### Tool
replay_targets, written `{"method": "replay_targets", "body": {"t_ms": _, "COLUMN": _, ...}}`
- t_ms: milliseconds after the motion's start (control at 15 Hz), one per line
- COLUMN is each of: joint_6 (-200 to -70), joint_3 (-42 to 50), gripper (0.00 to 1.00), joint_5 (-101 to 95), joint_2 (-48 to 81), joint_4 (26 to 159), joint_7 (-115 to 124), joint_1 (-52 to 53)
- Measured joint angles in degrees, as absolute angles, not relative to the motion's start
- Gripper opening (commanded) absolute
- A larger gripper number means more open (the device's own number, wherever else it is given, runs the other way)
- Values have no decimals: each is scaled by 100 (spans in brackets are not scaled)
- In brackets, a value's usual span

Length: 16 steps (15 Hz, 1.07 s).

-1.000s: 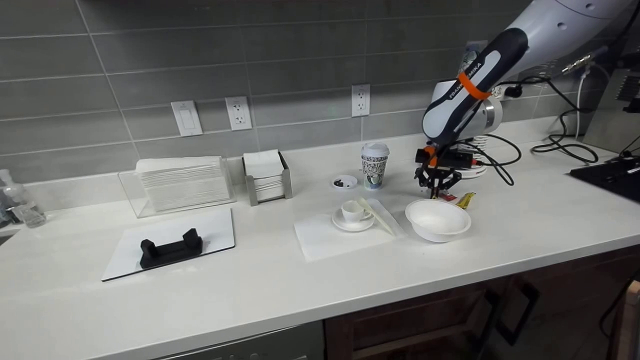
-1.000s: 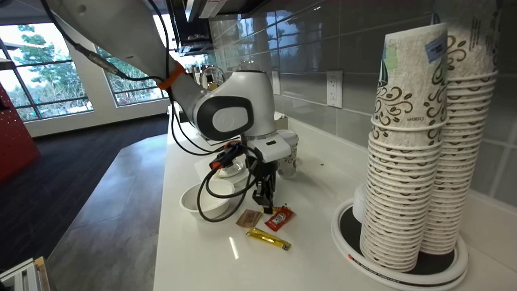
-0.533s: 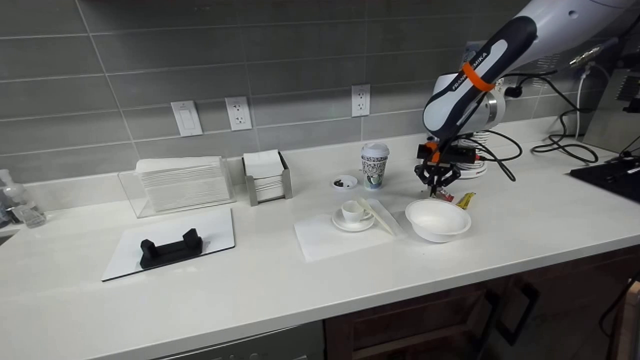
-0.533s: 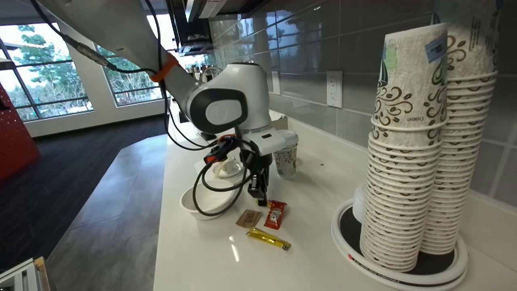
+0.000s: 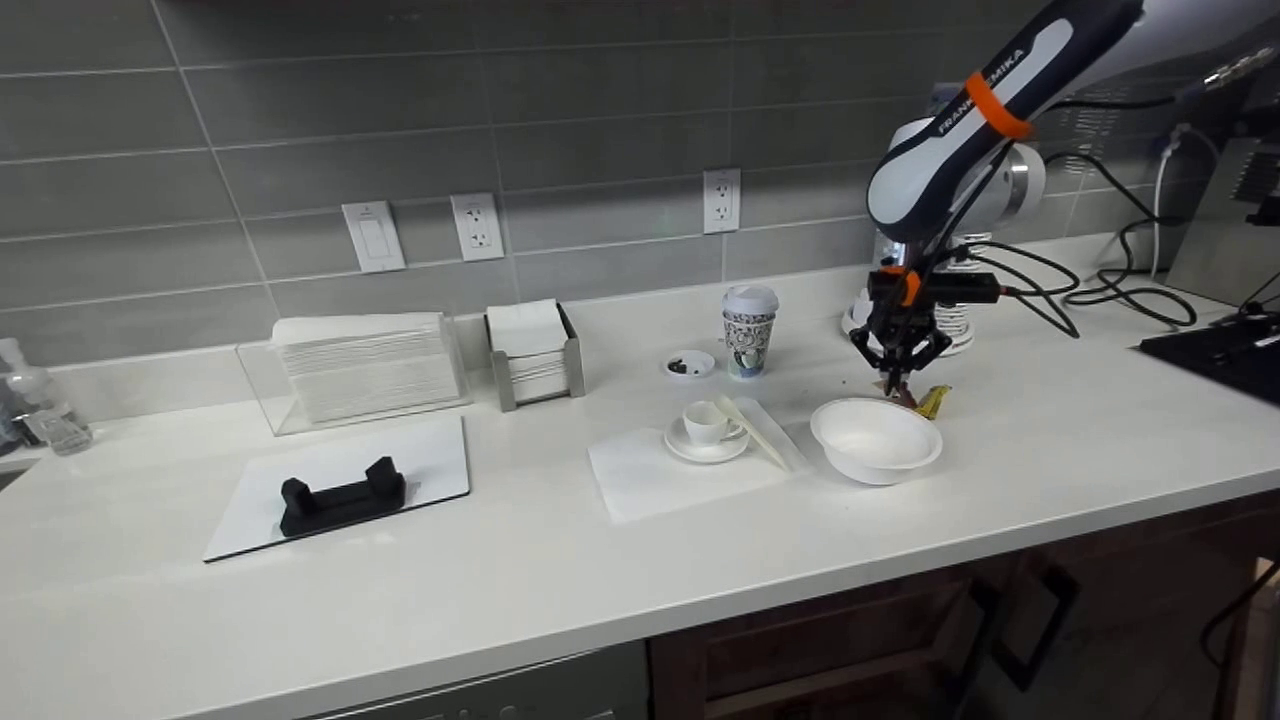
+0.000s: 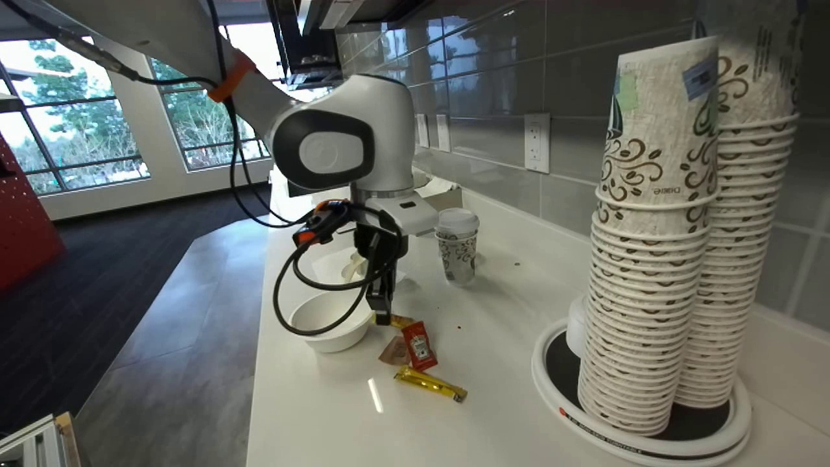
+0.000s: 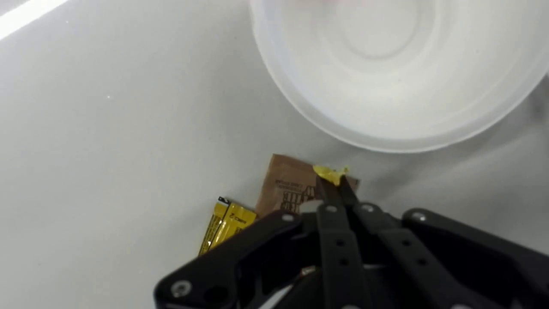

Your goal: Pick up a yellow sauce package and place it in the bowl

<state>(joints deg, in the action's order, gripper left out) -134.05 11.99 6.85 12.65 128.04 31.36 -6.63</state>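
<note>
1. Evidently, the yellow sauce package [image 7: 330,174] is pinched by the gripper [image 7: 338,189], whose fingertips are pressed together on it just short of the bowl [image 7: 386,103]; a small yellow end is shown poking out toward the bowl.
2. A light, limp load is to be expected: slick film is likely, so slipping or twisting may be feared, and bursting if it is squeezed hard.
3. Hold is best taken across the narrow body, near the end toward the bowl; in an exterior view, more of the package seems to be shown on the side away from the bowl.
4. The bowl's near rim is judged the chief obstacle, to be cleared before release; the height of the fingertips against it cannot be told.
5. Near the bowl, but apart from it, a brown packet [image 7: 281,178] is seen; its edge seems overlapped by a red packet [image 6: 420,347].
6. Farther from the bowl, a loose yellow packet [image 6: 430,383] is seen flat on the counter [image 5: 560,590]; it should not be confused with the held one.
7. On another side of the bowl, a white cup [image 5: 704,422] is set on a saucer [image 5: 705,453].
</note>
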Motion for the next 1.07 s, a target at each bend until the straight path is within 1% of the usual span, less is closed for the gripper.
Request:
{"method": "replay_targets", "body": {"t_ms": 467, "joint_6": -12851, "joint_3": 1106, "gripper": 0, "joint_5": 773, "joint_2": 639, "joint_4": 13187, "joint_7": 1746, "joint_1": -662}}
{"method": "replay_targets", "body": {"t_ms": 1067, "joint_6": -12849, "joint_3": 709, "gripper": 0, "joint_5": 772, "joint_2": 251, "joint_4": 13633, "joint_7": 81, "joint_1": -630}}
